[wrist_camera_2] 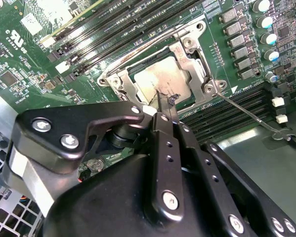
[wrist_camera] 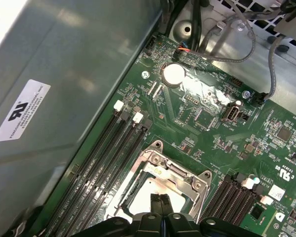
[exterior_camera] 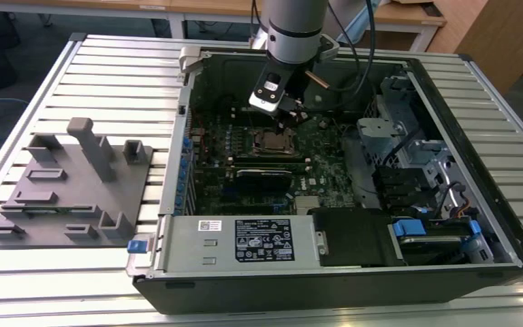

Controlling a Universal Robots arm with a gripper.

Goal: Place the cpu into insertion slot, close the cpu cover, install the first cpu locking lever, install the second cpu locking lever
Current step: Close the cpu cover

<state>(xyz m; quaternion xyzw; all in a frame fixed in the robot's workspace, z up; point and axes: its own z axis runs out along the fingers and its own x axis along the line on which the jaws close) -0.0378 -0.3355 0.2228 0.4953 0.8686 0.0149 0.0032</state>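
Second wrist view | end effector point(wrist_camera_2: 166, 102) narrow, tips together over cpu point(wrist_camera_2: 152, 79) | touching or not: cannot tell

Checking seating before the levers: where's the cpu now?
The cpu lies in the socket mid-motherboard, framed by the metal cover, between two banks of memory slots; the gripper hangs just over its edge.
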